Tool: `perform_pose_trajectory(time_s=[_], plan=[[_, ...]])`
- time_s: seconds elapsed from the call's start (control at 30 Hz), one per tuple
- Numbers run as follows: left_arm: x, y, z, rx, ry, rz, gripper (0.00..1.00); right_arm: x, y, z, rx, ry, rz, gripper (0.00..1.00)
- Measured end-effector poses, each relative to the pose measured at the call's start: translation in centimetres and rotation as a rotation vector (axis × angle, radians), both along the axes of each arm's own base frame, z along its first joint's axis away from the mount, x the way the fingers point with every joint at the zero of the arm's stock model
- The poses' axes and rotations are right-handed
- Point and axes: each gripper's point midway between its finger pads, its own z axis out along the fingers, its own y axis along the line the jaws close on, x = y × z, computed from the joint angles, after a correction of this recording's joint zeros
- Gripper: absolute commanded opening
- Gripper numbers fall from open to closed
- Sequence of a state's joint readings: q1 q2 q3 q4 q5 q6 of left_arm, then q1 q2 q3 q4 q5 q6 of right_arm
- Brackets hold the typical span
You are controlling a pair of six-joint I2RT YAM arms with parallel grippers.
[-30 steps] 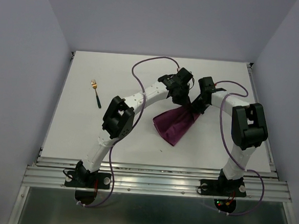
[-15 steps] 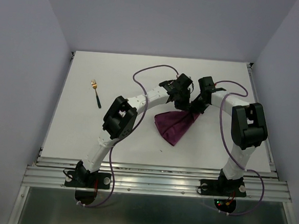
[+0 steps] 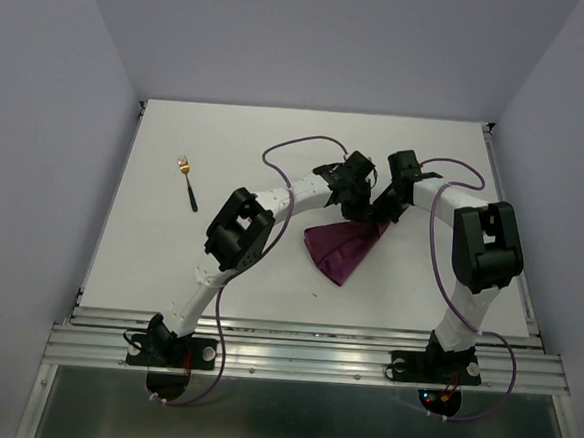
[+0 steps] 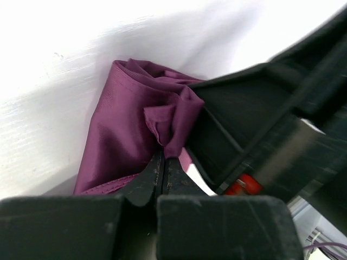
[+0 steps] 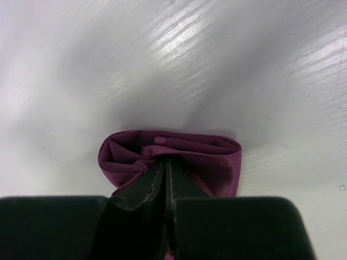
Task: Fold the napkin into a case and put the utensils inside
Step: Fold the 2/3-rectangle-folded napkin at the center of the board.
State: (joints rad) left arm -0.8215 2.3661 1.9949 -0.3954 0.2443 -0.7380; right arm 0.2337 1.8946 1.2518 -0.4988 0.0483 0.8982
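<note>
Your left gripper [image 4: 164,162] and right gripper [image 5: 164,161] crowd side by side over the napkin [image 3: 336,250], each barring the other's inward path. Bare table [image 3: 448,140] opens behind them; the fork [image 3: 185,174] lies well left.

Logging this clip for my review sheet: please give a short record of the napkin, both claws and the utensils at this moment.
napkin: purple, gathered into a loose fold, held where the two arms meet, right of centre on the table
left claw: shut, pinching a bunched edge of the napkin
right claw: shut, pinching the folded napkin
fork: lying on the left side of the table, well apart from the napkin
knife: not seen in any view
stage: folding under way; fork not yet in the napkin
</note>
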Motion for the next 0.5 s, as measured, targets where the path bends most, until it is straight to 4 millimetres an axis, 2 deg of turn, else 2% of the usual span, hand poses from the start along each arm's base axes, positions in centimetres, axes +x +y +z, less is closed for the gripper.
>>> perform_pose_trajectory(time_s=[0.17, 0.3, 0.37, 0.5], plan=[[-0.3, 0.3, -1.5, 0.023, 0.015, -0.006, 0.00, -0.8, -0.1, 0.3, -0.003, 0.014, 0.001, 0.08], [-0.6, 0.5, -2.0, 0.033, 0.021, -0.016, 0.00, -1.4, -0.7, 1.8, -0.003, 0.002, -0.008, 0.08], [-0.6, 0.5, -2.0, 0.033, 0.018, -0.022, 0.00, -1.3, -1.1, 2.8, 0.000, -0.018, -0.019, 0.08], [-0.7, 0.5, -2.0, 0.034, 0.014, -0.034, 0.00, -0.6, -3.4, 4.4, -0.005, -0.063, -0.067, 0.08]])
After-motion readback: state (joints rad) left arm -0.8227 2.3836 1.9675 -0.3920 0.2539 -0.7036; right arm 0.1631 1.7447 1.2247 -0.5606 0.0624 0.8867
